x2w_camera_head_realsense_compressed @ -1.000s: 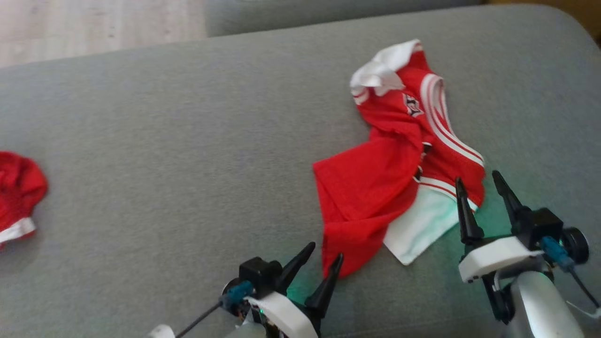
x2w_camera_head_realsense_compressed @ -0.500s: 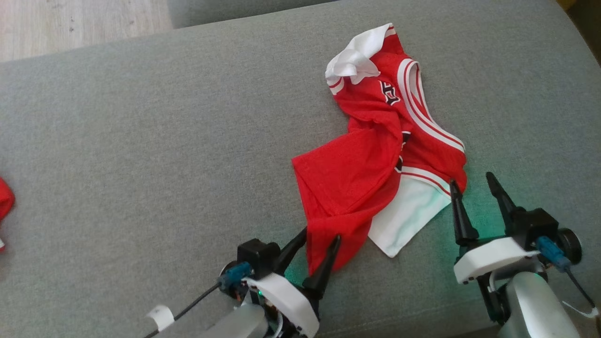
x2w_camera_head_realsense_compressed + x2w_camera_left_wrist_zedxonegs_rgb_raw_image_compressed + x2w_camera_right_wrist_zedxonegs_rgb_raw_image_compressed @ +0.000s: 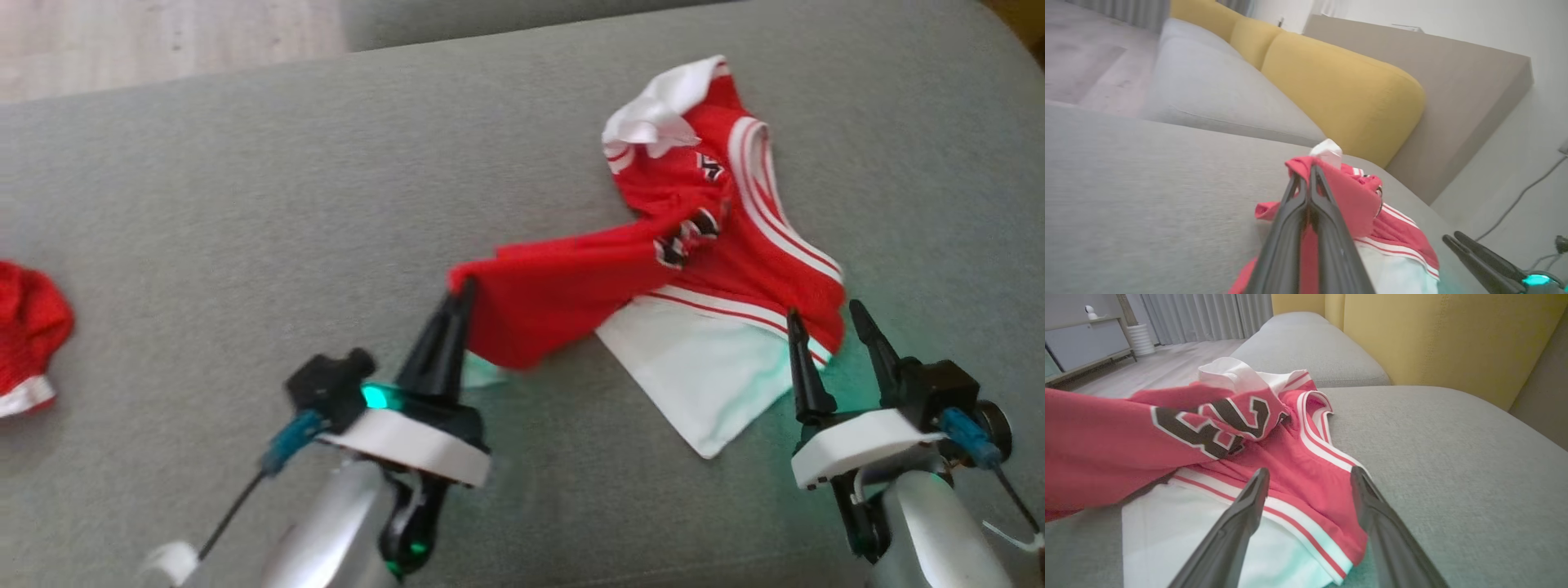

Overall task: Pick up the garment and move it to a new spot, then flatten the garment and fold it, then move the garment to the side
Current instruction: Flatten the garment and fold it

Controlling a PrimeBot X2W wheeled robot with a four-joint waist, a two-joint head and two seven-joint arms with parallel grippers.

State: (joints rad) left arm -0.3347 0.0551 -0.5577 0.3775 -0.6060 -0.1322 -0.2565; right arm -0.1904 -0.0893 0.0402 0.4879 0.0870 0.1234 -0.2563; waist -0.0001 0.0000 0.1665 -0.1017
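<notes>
Status: left hand [image 3: 461, 290] pinched shut on a red edge of the bright red soft fabric garment [image 3: 718, 245] with white panels and red-and-white striped trim, that flap stretched toward the robot's left from the crumpled bulk. It sits on the right half of the grey fabric sofa cushion [image 3: 245, 204], white panel flat on the near side; right hand [image 3: 822, 310] open, fingers spread over the striped hem corner, gripping nothing. Separate red-and-white fabric piece [image 3: 28, 327] lies well apart at the head view's left edge.
</notes>
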